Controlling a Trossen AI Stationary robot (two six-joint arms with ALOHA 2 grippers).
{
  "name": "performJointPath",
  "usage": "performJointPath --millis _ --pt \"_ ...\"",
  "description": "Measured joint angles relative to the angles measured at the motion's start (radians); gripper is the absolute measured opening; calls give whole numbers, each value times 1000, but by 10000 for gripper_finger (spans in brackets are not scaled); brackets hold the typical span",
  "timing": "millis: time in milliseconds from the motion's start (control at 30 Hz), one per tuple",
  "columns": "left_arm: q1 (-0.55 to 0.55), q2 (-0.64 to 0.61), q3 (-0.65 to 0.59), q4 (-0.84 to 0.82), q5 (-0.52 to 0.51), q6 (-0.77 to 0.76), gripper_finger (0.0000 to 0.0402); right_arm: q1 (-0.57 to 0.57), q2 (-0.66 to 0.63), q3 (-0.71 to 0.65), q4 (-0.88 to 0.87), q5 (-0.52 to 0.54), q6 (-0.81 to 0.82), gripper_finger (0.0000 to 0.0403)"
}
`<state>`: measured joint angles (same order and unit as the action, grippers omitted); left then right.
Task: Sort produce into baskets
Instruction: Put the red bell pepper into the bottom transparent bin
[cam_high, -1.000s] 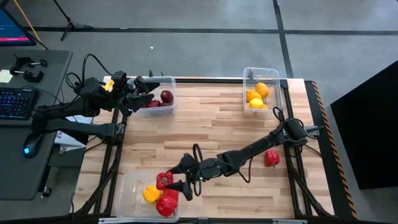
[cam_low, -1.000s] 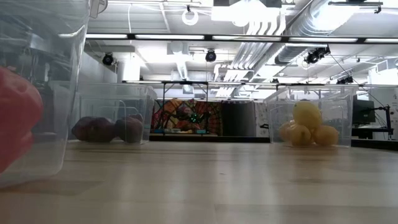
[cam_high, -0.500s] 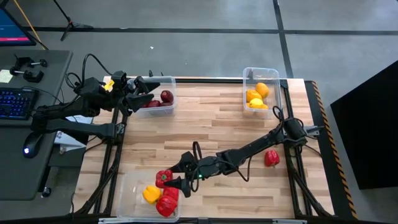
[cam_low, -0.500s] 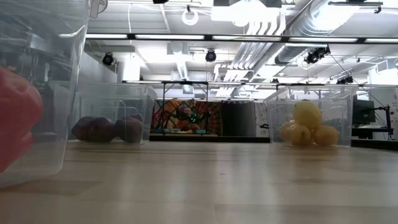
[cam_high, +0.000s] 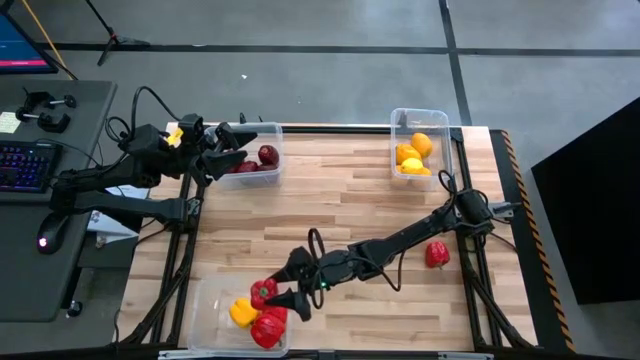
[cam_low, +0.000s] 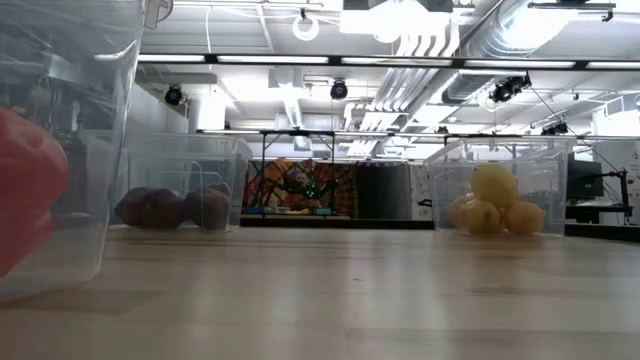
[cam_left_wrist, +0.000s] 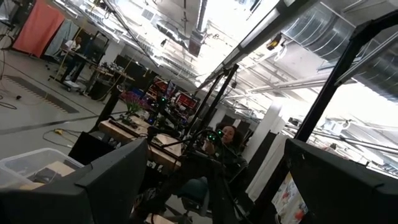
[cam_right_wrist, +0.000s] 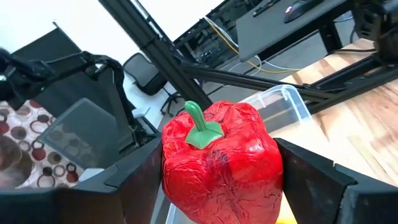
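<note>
- Our right arm stretches low across the counter from the right edge toward the near-left corner.
- Our right gripper has its fingers clamped on either side of a red pepper.
- Our left arm waits at the far-left corner, its gripper spread wide and holding nothing.

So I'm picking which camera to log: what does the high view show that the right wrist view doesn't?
Only the high view: the lemon tub, the maroon-fruit tub with the left end effector open over it, and a loose red pepper near the table's right edge. Clearer in the right wrist view: the held pepper's green stem. Both: the right end effector gripping a red pepper over the pepper tub.
</note>
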<state>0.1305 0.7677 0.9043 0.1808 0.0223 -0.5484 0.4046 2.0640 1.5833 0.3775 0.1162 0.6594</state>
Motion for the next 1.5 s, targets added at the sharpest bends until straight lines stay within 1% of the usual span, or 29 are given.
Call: performJointPath --millis 267,500,667,767,933,967,1000,1067,1167,1233,1267,1333,1400,1500 --pt "0 0 0 5 0 0 365 0 0 0 1 -20 -14 279" --pt "0 0 0 5 0 0 365 4 0 0 1 -21 -58 279" --pt "0 0 0 5 0 2 365 6 0 0 0 -40 -85 283" --pt "0 0 0 5 0 2 365 8 0 0 0 -20 -97 307" --pt "0 0 0 5 0 1 365 8 0 0 1 -12 -103 383" --pt "0 0 0 5 0 0 365 8 0 0 0 -12 -99 391" --pt "0 0 0 5 0 0 365 8 -1 0 0 -20 -94 393" --pt "0 0 0 5 0 0 365 -4 -8 0 -4 -68 -93 383" --pt "0 0 0 4 0 0 365 -38 -49 -1 -35 -188 -103 367" --pt "0 0 0 4 0 0 365 -64 -94 -1 -109 -274 -123 364" --pt "0 0 0 5 0 0 365 -76 -118 0 -152 -296 -132 363" --pt "0 0 0 4 0 0 365 -94 -169 0 -279 -299 -137 363" --pt "0 0 0 4 0 1 365 -105 -225 0 -419 -252 -141 363" --pt "0 0 0 4 0 1 365 -109 -315 0 -665 -103 -122 362"
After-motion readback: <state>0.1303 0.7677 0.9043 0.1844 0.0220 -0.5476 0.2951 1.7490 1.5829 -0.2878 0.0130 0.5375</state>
